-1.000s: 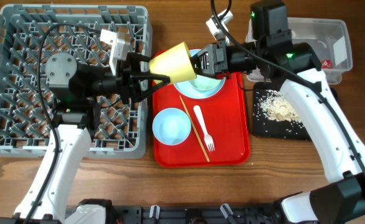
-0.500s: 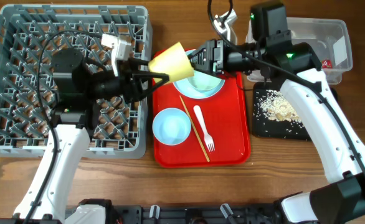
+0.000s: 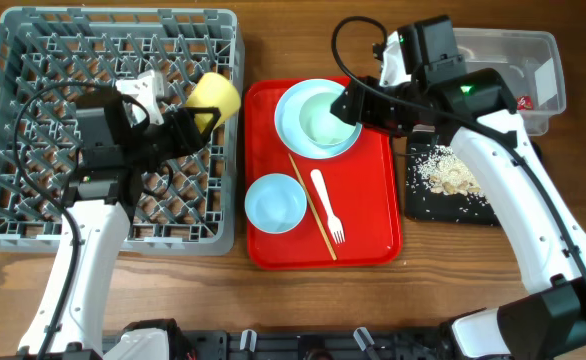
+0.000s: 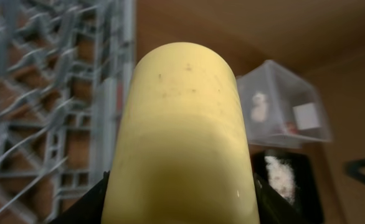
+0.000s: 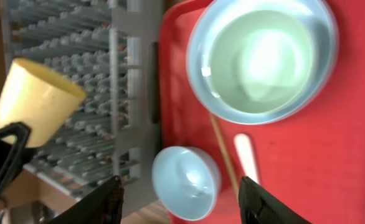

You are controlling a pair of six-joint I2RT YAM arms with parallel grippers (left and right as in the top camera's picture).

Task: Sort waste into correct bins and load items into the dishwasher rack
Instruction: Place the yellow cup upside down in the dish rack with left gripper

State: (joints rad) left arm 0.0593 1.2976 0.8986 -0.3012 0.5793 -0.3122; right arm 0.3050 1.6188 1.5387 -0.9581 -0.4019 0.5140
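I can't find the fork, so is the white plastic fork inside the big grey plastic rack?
No, the white plastic fork lies on the red serving tray beside the thin wooden chopstick.

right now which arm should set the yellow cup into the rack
Left. The left fingers grip the yellow cup over the right side of the grey rack. The right fingers are open over the plate and bowl on the red tray.
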